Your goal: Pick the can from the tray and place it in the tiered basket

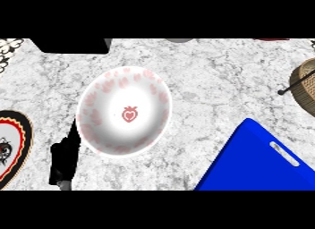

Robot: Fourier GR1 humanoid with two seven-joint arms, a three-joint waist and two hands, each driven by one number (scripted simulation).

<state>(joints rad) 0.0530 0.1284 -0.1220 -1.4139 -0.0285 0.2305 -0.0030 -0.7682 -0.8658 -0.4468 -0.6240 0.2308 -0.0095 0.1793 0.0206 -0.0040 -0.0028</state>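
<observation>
A blue tray (253, 165) with a white handle slot lies at the lower right, and the part of it that shows has nothing on it. No can shows anywhere in the head view. The woven tiered basket (312, 89) with a dark metal rod sits at the right edge, partly cut off. My left hand (64, 156) shows at the lower left as a narrow black shape with fingers pointing up, beside the white bowl and holding nothing. My right hand is out of view.
A white bowl (124, 112) with pink strawberry marks fills the counter's middle. A plate with a black and red rim (18, 147) lies at the left edge. A black block (74, 45) stands at the back left.
</observation>
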